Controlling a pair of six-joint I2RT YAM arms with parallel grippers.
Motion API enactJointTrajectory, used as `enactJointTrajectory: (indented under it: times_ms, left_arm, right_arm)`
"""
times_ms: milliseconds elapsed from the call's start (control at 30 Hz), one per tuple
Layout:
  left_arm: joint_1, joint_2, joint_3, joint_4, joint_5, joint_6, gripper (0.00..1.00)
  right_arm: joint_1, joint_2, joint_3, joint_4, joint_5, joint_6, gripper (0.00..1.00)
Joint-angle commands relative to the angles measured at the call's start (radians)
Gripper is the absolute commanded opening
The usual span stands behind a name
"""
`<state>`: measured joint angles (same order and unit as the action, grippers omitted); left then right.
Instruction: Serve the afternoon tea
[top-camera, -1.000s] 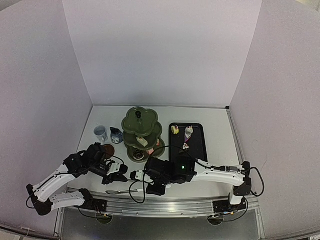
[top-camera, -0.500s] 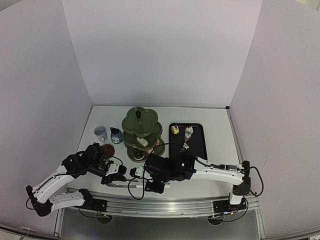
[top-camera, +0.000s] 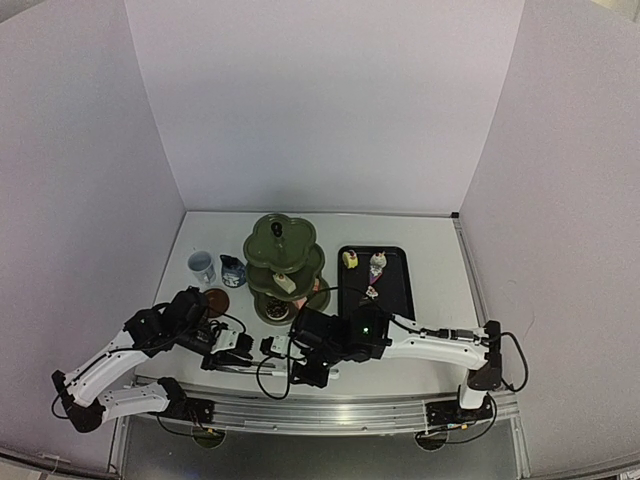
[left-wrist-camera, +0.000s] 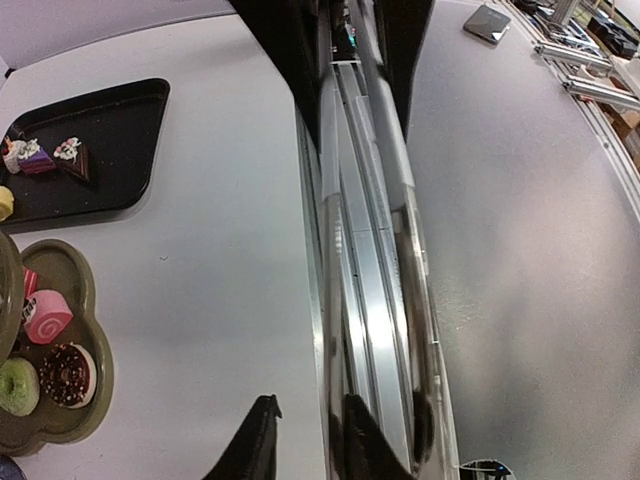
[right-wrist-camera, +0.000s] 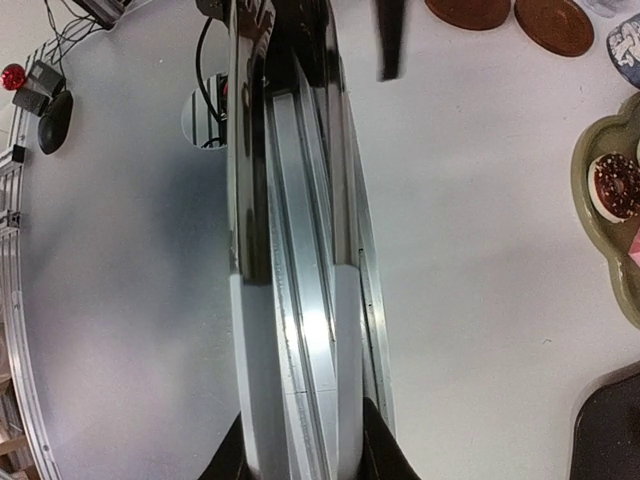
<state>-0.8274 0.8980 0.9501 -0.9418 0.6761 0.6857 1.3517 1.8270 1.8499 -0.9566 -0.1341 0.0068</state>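
- Your green three-tier stand (top-camera: 283, 262) is upright on the table (top-camera: 430, 250), a little left of the middle. On its bottom tier sit a pink swirl roll (left-wrist-camera: 45, 315), a chocolate doughnut (left-wrist-camera: 68, 373) and a green doughnut (left-wrist-camera: 17, 385).
- To the stand's left you have the pale blue cup (top-camera: 201, 265). The dark blue jug (top-camera: 232, 270) stands between the cup and the stand.
- The two brown saucers (right-wrist-camera: 553, 25) lie side by side, nearer the arms than the cup and jug.
- Just beside the stand on its right is the black tray (top-camera: 395, 285), with four small cakes (top-camera: 377, 264) on it.
- In front of the stand, near the table's front edge, the metal tongs (right-wrist-camera: 295, 300) stretch between your two grippers. You cannot tell whether they rest on the table or hang above it.
- Your right gripper (right-wrist-camera: 305, 455) has its jaws drawn in narrow, one finger pressed to each side of the tongs, so it is gripping them.
- Your left gripper (left-wrist-camera: 308, 445) has its jaws parted a little at the other end of the tongs. One finger stands clear of the metal, with bare table showing between. The other shows dark against the tongs, and you cannot tell whether it touches.
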Motion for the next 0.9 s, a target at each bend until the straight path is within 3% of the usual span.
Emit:
enactJointTrajectory:
  times_ms: [0, 400, 733, 867]
  left_arm:
    - [-0.006, -0.027, 0.043, 0.039, -0.076, -0.070, 0.34]
    - [0.070, -0.079, 0.073, 0.150, -0.158, -0.105, 0.58]
    - [0.111, -0.081, 0.087, 0.176, -0.180, -0.121, 0.60]
    - [0.113, -0.102, 0.059, 0.237, -0.265, -0.190, 0.61]
  right_arm:
    - [-0.050, -0.100, -0.084, 0.047, 0.077, 0.105, 0.00]
    - [-0.055, -0.339, -0.442, 0.045, 0.162, 0.222, 0.00]
    - [-0.057, -0.457, -0.523, 0.041, 0.258, 0.287, 0.00]
    - [-0.094, -0.465, -0.486, 0.021, 0.470, 0.440, 0.00]
